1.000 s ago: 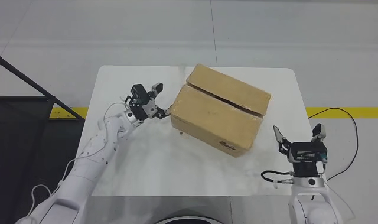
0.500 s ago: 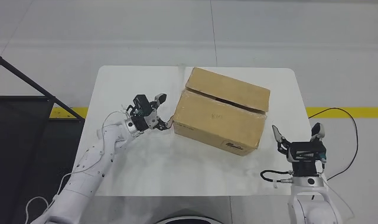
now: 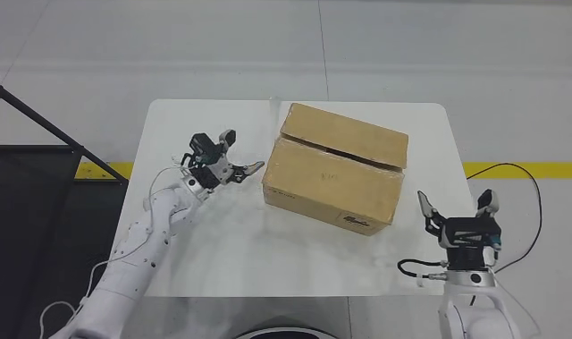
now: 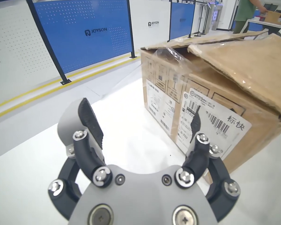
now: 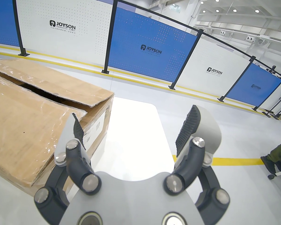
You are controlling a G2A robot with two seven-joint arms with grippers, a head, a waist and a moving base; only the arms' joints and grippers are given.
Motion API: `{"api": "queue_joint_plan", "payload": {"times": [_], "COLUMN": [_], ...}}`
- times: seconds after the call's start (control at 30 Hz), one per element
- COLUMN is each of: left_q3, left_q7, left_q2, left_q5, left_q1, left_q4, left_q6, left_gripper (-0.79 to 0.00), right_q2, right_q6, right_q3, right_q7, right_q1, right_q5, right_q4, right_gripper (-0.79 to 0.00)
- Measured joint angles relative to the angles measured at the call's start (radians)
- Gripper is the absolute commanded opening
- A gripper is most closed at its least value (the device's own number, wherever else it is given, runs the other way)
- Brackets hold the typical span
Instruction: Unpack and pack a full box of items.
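A brown cardboard box (image 3: 335, 171) with its two top flaps down and a dark gap between them sits on the white table (image 3: 214, 250), right of centre. My left gripper (image 3: 239, 157) stands open just off the box's left end, not touching it. In the left wrist view that labelled end of the box (image 4: 201, 108) faces the open left gripper (image 4: 142, 115) at close range. My right gripper (image 3: 456, 205) is open near the table's right front edge, a little off the box's right end. The right wrist view has the box (image 5: 32, 118) beside the open right gripper (image 5: 133, 122).
A strip of bare table (image 3: 429, 133) lies to the right of the box, and a wide bare area lies in front and to the left. A black cable (image 3: 518, 196) loops off the table's right side. A dark frame (image 3: 45, 124) stands left of the table.
The left gripper has drawn back a little from the box's left end. The box has turned slightly. The right gripper has barely shifted.
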Motion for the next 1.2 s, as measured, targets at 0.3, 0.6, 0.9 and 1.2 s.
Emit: {"api": "queue_joint_plan", "payload": {"times": [0.3, 0.6, 0.9, 1.2], "left_q3": [0.048, 0.077, 0.089, 0.015], "left_q7": [0.009, 0.001, -0.009, -0.03], "left_q2": [-0.01, -0.013, -0.008, 0.001], "left_q5": [-0.005, -0.009, 0.018, 0.065], "left_q1": [-0.001, 0.012, 0.041, 0.014], "left_q4": [0.003, -0.023, -0.066, -0.015], "left_q6": [-0.045, -0.09, -0.134, 0.056], "left_gripper": [0.0, 0.0, 0.0, 0.0], "right_q2": [-0.004, -0.008, -0.011, -0.014], "right_q6": [-0.002, -0.005, -0.012, -0.02], "right_q3": [0.01, 0.013, 0.021, 0.024], "right_q7": [-0.008, -0.017, -0.029, -0.024], "right_q1": [-0.013, -0.018, -0.019, -0.013], "right_q5": [0.003, 0.009, 0.016, 0.016], "right_q4": [-0.001, 0.005, 0.016, 0.02], "right_gripper": [0.0, 0.0, 0.0, 0.0]}}
